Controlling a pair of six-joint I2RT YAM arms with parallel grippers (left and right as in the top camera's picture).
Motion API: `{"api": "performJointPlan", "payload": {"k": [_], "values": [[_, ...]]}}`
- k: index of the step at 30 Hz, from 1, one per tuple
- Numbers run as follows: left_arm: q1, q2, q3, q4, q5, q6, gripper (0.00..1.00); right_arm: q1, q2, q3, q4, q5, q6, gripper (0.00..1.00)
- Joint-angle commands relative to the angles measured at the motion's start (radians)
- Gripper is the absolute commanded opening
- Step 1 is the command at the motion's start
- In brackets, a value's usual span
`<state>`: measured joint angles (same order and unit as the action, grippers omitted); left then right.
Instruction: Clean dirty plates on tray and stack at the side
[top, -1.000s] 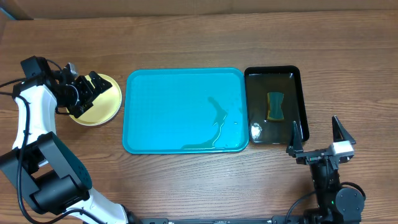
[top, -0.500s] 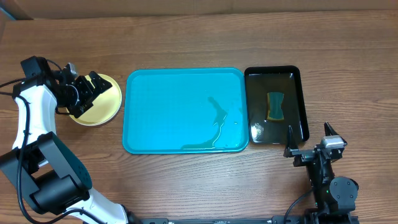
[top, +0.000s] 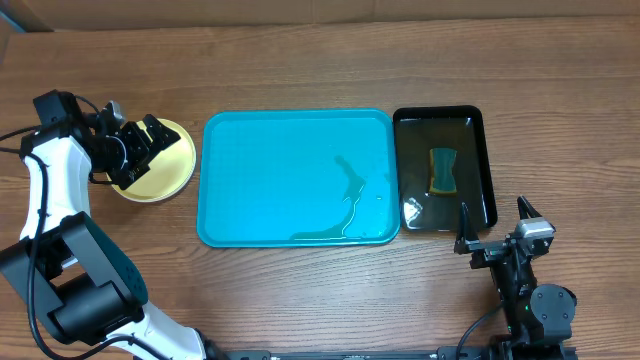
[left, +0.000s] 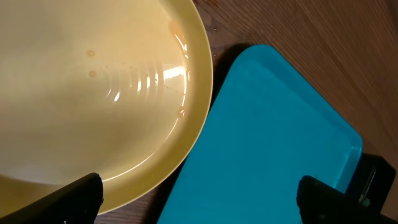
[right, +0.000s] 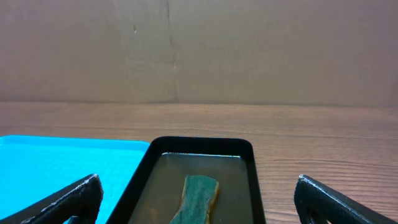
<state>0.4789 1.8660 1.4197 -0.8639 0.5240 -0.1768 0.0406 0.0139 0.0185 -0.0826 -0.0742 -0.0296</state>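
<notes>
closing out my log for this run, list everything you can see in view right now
round pale yellow plate: one showing, pale yellow, on the table left of the big tray; anything under it is hidden
large turquoise rectangular plastic tray: one, turquoise, table centre, no plates on it
water streak: one, clear, right half of that tray
narrow black tray of water: one, black, right of the turquoise tray
green and yellow sponge: one, in the black tray
brown wooden table: one
cardboard wall: one, tan, behind the table
left hand: open, over the plate's left side
right hand: open, by the black tray's near right corner
</notes>
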Motion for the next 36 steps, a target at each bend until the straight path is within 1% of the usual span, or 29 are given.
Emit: {"api": "performJointPlan", "payload": {"k": [1,19,23,26,31,33,36], "values": [[-0.002,-0.023,-0.002,0.002,0.015,0.005,1.0,-0.003,-0.011,-0.011,0.005,-0.002,0.006,1.0],[0.0,-0.023,-0.002,0.002,0.015,0.005,1.0,-0.003,-0.011,-0.011,0.005,-0.002,0.006,1.0],[0.0,-0.038,-0.002,0.001,-0.038,0.005,1.0,-0.003,-0.011,-0.011,0.005,-0.002,0.006,1.0],[-0.007,-0.101,-0.002,0.001,-0.137,0.005,1.0,-0.003,-0.011,-0.011,0.005,-0.002,0.006,1.0],[-0.061,-0.298,-0.002,0.002,-0.299,0.005,1.0,-0.003,-0.011,-0.011,0.005,-0.002,0.006,1.0],[-0.099,-0.4,-0.002,0.002,-0.334,0.005,1.0,-0.003,-0.011,-0.011,0.005,-0.002,0.006,1.0],[-0.167,-0.55,-0.002,0.002,-0.348,0.005,1.0,-0.003,-0.011,-0.011,0.005,-0.002,0.006,1.0]]}}
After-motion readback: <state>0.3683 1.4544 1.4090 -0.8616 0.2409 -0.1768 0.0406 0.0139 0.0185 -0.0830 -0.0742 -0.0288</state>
